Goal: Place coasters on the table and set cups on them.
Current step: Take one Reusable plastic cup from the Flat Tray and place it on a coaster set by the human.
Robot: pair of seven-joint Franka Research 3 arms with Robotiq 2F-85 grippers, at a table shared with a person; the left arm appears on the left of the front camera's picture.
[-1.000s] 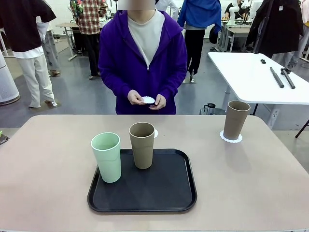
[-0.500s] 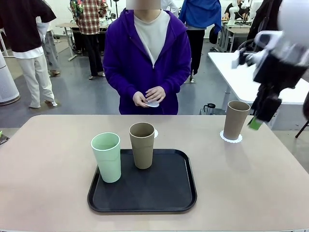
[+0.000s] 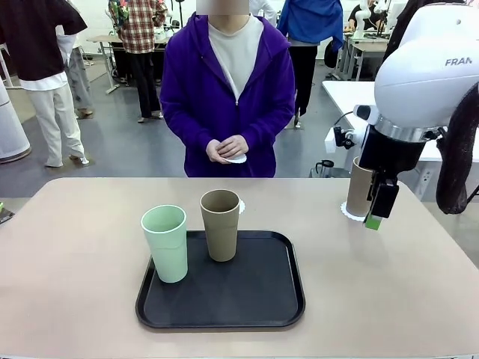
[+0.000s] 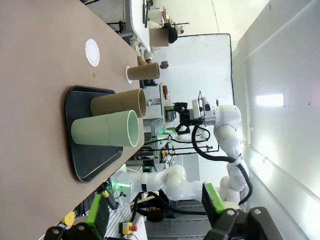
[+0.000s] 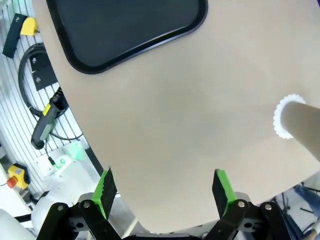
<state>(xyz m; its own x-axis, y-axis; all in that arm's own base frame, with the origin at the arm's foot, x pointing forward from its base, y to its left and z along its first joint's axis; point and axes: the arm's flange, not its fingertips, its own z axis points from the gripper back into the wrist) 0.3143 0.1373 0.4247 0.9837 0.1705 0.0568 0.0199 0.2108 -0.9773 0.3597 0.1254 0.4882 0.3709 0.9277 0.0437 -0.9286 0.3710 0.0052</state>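
Observation:
A mint green cup (image 3: 165,243) and a tan cup (image 3: 221,224) stand on the black tray (image 3: 254,299). A bare coaster (image 3: 240,206) lies on the table (image 3: 90,247) just behind the tan one. At the right, another tan cup (image 3: 359,187) stands on a coaster (image 3: 347,212). My right gripper (image 3: 376,213) hangs open just in front of it, holding nothing. In the right wrist view that cup (image 5: 302,125) and its coaster (image 5: 279,120) lie right of my open right gripper (image 5: 164,195). The person holds a coaster (image 3: 235,158) in both hands. My left gripper (image 4: 155,212) is open and sees the cups (image 4: 105,128) from the side.
A white table (image 3: 397,112) with black rods stands behind at the right. The person stands at the far edge in a purple jacket. Other people walk farther back. Bare tabletop lies between the tray and the right cup.
My right arm came in from the right and dropped down in front of the right tan cup. The person shifted the coaster slightly in their hands.

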